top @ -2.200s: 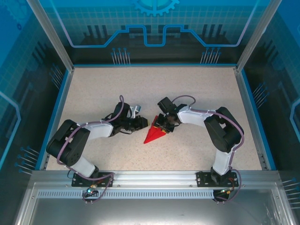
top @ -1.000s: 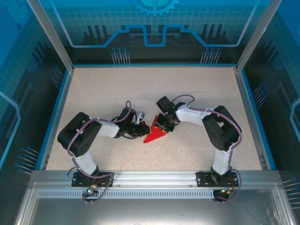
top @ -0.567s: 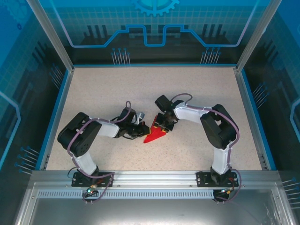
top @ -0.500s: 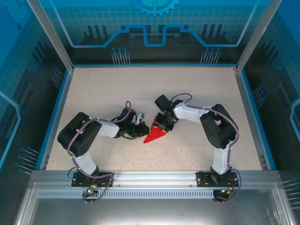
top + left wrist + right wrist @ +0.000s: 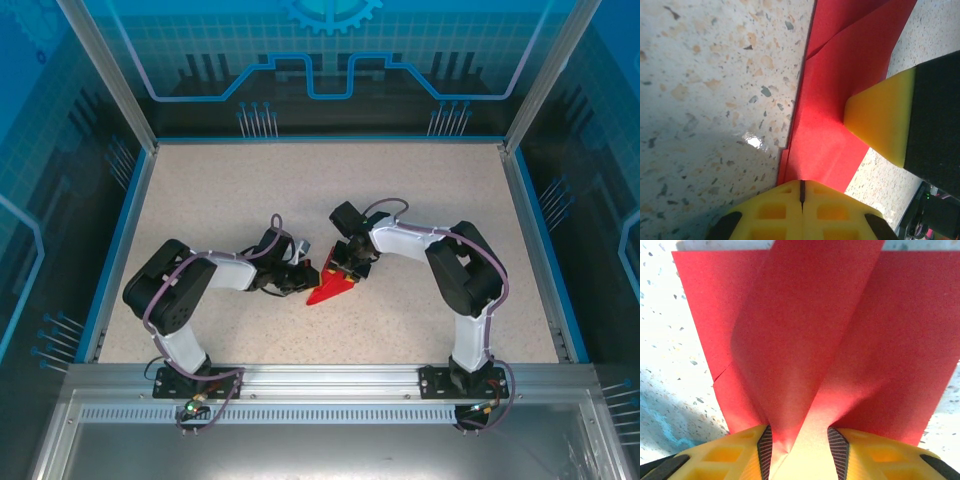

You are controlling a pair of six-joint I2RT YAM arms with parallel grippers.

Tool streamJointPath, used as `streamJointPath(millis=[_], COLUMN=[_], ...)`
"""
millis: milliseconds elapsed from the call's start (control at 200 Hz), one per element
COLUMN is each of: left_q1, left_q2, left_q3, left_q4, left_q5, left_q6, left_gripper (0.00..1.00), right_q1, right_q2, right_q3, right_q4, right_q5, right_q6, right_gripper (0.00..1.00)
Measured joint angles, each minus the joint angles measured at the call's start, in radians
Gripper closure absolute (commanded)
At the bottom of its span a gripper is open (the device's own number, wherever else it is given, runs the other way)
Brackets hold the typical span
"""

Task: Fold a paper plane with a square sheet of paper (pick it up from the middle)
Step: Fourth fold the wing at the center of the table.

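The paper plane [image 5: 329, 289] is bright red paper folded into a pointed dart, lying mid-table with its tip toward the near left. In the right wrist view its raised centre crease [image 5: 790, 355] runs up between the pads of my right gripper [image 5: 800, 447], which is part open at the wide end [image 5: 345, 268]. My left gripper [image 5: 306, 276] is shut with nothing between its fingers. Its joined yellow tips [image 5: 801, 186] rest on the paper's left edge [image 5: 830, 100]. One yellow finger of the right gripper [image 5: 882, 122] presses on the red paper close by.
The speckled tabletop [image 5: 220, 190] is bounded by a blue rim [image 5: 120, 240] and glass walls. Both arms bend inward and their grippers nearly touch over the paper. A metal rail [image 5: 320, 380] carries the arm bases at the near edge.
My left gripper has moved down and now touches the paper's left edge. The right gripper has stayed at the paper's wide end. The paper has barely moved.
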Motion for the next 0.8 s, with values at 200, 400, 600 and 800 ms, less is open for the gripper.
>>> streamJointPath(millis=[200,400,600,800], left_q1=[-0.002,-0.002,-0.007,-0.022], left_q2=[-0.003,-0.015,-0.018,-0.018], left_q3=[0.033,0.067,0.085,0.104], left_q4=[-0.077,-0.179,-0.227,-0.261], left_q5=[-0.022,-0.061,-0.08,-0.111], left_q6=[0.03,0.071,0.082,0.097], left_gripper=[1.0,1.0,1.0,1.0], right_q1=[0.0,0.003,0.005,0.032], right_q2=[-0.004,-0.094,-0.296,-0.241], right_q3=[0.002,-0.038,-0.09,-0.107], right_q4=[0.004,0.031,0.095,0.206], right_q5=[-0.002,0.033,0.037,-0.017], right_q6=[-0.03,-0.085,-0.174,-0.257], right_gripper=[0.55,0.53,0.74,0.93])
